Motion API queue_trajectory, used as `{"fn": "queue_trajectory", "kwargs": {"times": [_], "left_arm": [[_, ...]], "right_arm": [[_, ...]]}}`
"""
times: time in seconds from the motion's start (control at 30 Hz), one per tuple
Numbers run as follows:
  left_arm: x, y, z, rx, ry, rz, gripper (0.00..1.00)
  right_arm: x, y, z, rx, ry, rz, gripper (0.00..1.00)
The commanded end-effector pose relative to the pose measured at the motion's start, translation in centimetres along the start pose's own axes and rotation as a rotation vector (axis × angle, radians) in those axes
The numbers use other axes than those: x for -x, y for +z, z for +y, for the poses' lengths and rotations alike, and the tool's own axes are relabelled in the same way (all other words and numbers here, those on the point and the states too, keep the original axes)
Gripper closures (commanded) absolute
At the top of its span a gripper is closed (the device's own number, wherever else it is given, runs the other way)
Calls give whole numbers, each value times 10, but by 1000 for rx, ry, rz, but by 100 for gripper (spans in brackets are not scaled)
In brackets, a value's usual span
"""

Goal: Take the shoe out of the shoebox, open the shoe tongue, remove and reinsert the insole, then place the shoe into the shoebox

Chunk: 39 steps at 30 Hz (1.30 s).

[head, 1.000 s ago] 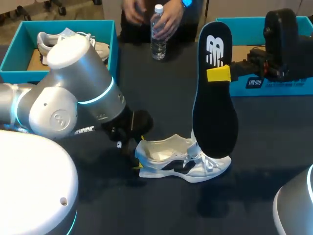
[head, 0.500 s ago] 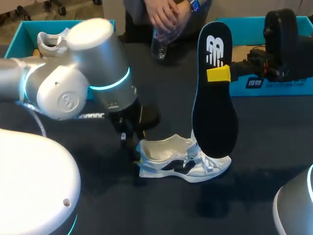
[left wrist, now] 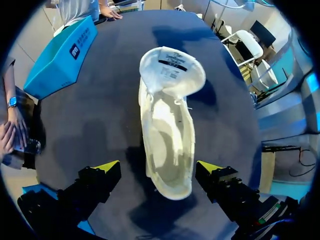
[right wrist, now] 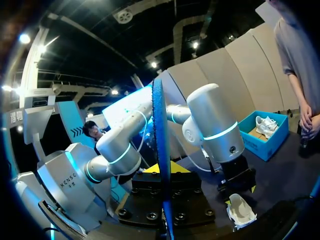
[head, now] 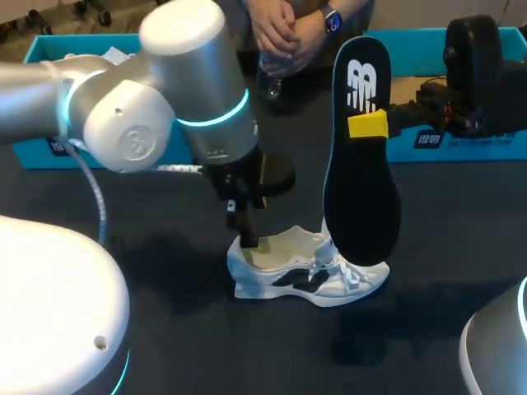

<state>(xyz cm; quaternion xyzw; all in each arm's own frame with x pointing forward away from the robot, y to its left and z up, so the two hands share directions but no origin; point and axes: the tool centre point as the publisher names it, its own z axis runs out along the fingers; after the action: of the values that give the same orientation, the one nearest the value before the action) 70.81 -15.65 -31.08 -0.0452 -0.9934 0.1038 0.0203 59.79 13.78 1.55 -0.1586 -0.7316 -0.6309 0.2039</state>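
Black insole (head: 360, 189) stands nearly upright in your right gripper (head: 368, 125). The jaws are pinched on its upper half, and the wider end is down, hanging well clear of the shoe (head: 309, 276). Shoe's on its sole mid-table, toe pointing right, mouth gaping. Your left gripper (left wrist: 157, 167) hovers right over the heel with its jaws wide. There's one yellow tip on each side of the collar, and neither looks to be touching it.

So you're on the reinsert bit, I'd say. Get the left jaws down and squeeze the heel first, otherwise the shoe will likely scoot right when the insole pushes in. Then tilt the insole way flatter, aim the wide end into the mouth under the tongue, and slide it toward the toe. Coming in this steep it'll probably just buckle against the laces. Watch that the tongue doesn't flop back over the opening, too. Teal box (head: 461, 90) sits far right behind that arm, for once the insole's seated.
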Motion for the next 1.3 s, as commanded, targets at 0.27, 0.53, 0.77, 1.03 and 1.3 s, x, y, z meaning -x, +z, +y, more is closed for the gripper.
{"fn": "queue_trajectory", "kwargs": {"times": [0.27,0.53,0.77,1.03,1.3], "left_arm": [[29,64,-32,77,-16,-1,0],[32,89,-38,98,-43,-14,19],[33,96,-38,94,-43,-8,100],[30,88,-34,80,0,3,100],[29,65,-24,36,92,60,100]], "right_arm": [[3,2,2,-4,1,3,100],[3,2,2,-4,1,3,100],[3,2,2,-4,1,3,100],[3,2,2,-4,1,3,100],[3,2,2,-4,1,3,100]]}}
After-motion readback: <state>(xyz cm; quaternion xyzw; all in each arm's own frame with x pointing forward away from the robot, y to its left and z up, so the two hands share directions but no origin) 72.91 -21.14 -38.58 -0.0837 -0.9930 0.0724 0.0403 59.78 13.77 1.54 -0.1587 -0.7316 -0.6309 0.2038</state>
